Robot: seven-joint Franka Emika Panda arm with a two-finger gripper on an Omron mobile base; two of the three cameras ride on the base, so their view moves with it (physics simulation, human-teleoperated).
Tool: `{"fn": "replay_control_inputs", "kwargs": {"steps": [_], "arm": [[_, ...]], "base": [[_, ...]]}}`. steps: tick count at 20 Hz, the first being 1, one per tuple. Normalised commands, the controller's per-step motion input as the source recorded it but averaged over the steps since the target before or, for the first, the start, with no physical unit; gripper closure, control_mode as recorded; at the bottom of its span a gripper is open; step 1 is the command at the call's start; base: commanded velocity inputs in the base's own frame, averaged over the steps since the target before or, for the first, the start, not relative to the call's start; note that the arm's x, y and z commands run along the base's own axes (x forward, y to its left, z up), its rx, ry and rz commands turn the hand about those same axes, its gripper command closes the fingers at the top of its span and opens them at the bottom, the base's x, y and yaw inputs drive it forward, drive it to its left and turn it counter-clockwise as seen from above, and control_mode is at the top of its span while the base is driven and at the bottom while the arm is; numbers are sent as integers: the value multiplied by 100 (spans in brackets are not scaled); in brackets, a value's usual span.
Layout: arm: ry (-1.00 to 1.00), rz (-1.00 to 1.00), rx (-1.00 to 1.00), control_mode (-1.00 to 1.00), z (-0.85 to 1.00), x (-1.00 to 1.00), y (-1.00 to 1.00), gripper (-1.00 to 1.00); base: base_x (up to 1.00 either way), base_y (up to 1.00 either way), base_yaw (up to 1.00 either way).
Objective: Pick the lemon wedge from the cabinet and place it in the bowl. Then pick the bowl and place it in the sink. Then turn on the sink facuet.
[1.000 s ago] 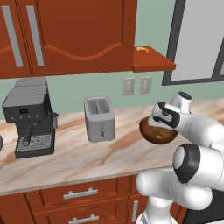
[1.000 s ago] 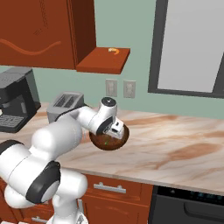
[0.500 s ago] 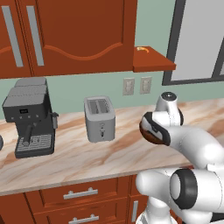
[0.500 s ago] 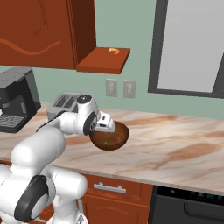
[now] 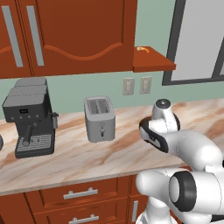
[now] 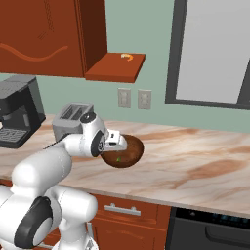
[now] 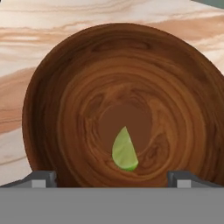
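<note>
The dark brown wood-grain bowl stands on the marble counter. In the hand view I look straight into the bowl, and the yellow-green lemon wedge lies near its bottom. From the right base it is a small green speck, the lemon wedge. My gripper is at the bowl's left rim, tilted toward it. Its jaws stand open with nothing between them, and the gripper has a dark fingertip at each lower corner. The red-brown cabinet hangs above to the left. The sink and sink facuet are out of view.
A small orange-yellow piece lies on the cabinet's side shelf. A grey toaster and a black coffee machine stand on the counter to the left. A dark-framed window is behind. Wall outlets sit above the counter.
My hand has swung from over the bowl down to its left side and turned to face into it. The jaws stay open. The bowl and the wedge have not moved.
</note>
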Motion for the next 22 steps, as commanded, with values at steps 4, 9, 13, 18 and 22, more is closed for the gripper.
{"fn": "replay_control_inputs", "kwargs": {"steps": [4,9,13,18,22], "arm": [[7,6,-6,-100,-2,-1,7,-100],[8,4,-6,-100,-3,0,15,-100],[3,3,-6,-100,0,0,12,-100],[2,3,-5,-100,-8,0,1,-100],[0,3,-3,-100,-6,-3,0,-100]], "base": [[0,0,0],[0,0,0],[0,0,0],[0,0,0],[0,0,0]]}}
